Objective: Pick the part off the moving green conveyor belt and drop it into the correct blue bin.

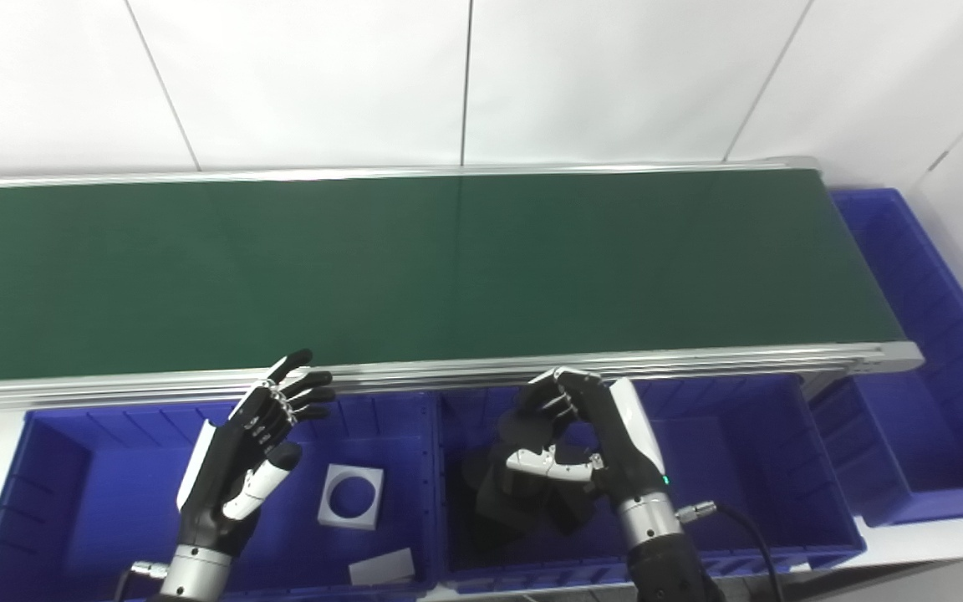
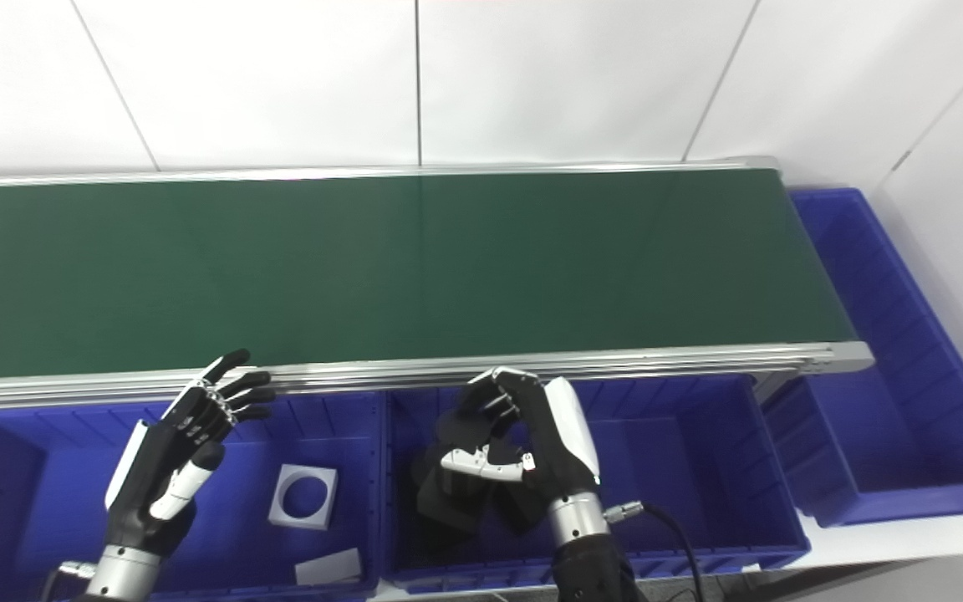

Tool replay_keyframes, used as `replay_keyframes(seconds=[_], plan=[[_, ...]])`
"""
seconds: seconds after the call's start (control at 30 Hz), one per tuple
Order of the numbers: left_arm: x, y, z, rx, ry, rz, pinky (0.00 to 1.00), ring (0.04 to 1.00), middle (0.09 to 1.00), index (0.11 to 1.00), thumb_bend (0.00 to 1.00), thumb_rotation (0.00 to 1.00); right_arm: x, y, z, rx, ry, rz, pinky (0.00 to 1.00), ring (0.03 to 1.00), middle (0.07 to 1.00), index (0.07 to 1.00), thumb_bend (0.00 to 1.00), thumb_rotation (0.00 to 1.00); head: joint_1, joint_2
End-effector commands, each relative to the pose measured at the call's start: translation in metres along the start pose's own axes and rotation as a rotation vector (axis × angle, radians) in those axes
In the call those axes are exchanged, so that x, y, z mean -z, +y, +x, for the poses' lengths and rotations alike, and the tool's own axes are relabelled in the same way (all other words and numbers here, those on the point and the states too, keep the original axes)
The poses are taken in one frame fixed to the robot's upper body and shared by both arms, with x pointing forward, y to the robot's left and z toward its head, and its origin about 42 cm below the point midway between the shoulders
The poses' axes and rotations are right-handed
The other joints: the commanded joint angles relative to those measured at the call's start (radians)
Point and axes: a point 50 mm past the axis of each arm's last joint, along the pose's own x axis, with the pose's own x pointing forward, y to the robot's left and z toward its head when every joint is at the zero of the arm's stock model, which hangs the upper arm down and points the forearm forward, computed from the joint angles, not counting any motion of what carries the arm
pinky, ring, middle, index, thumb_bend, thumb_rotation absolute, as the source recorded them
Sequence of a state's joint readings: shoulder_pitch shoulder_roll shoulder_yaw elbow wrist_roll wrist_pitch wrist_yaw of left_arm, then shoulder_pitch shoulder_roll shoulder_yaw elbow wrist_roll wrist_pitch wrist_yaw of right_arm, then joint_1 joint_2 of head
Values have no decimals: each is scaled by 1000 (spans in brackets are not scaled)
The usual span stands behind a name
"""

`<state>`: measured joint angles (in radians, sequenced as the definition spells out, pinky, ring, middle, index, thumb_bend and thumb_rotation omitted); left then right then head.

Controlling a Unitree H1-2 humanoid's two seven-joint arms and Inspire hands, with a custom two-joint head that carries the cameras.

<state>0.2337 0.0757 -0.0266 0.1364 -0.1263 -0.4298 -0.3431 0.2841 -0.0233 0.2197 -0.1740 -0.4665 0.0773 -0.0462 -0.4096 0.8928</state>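
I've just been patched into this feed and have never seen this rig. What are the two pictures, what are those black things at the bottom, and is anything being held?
Both pictures come from two cameras side by side on the robot's head, looking down at one scene. The green conveyor belt shows no part on it. Below it sit blue bins. The left robot hand hovers open over the left bin, which holds a white square plate with a round hole and a smaller white piece. The right robot hand is curled around a black part over the middle bin, where more black parts lie.
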Motion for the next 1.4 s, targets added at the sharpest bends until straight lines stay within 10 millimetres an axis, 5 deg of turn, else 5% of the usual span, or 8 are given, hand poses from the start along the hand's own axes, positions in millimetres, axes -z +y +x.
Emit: replay_keyframes(seconds=[0.0, 0.33, 0.47, 0.5, 0.57, 0.87, 1.1, 1.37], plan=[[-12, 3, 4, 16, -75, 18, 689, 736, 780, 867, 810, 687, -10, -2, 5, 28, -58, 15, 355, 444, 519, 498, 500, 0, 1, -1], [-12, 4, 6, 15, -74, 27, 685, 731, 780, 869, 818, 696, -15, -4, 2, 15, -53, 31, 403, 427, 530, 514, 515, 0, 6, -5], [-12, 4, 6, 16, -72, 26, 688, 734, 781, 870, 812, 694, -19, -6, 0, -35, -65, 12, 489, 593, 677, 497, 523, 133, 7, -8], [-12, 5, 6, 17, -72, 26, 689, 735, 781, 869, 815, 695, -19, -7, -1, -58, -65, -6, 553, 657, 731, 655, 688, 207, 8, -8], [-12, 5, 6, 18, -74, 26, 690, 736, 782, 868, 821, 695, -20, -7, -3, -96, -61, -34, 675, 772, 824, 802, 824, 320, 10, -8], [-11, 4, 6, 16, -71, 29, 687, 740, 782, 866, 811, 690, -25, -10, -5, -146, -62, -43, 861, 937, 962, 961, 992, 450, 16, -8], [-12, 4, 5, 20, -72, 33, 689, 743, 784, 866, 808, 693, -34, -5, -7, -136, -88, -3, 838, 914, 950, 961, 971, 520, 32, -17], [-12, 1, 3, 26, -68, 34, 688, 739, 785, 868, 800, 689, -49, 16, -10, -110, -165, 116, 723, 815, 870, 907, 773, 733, 68, -34]])
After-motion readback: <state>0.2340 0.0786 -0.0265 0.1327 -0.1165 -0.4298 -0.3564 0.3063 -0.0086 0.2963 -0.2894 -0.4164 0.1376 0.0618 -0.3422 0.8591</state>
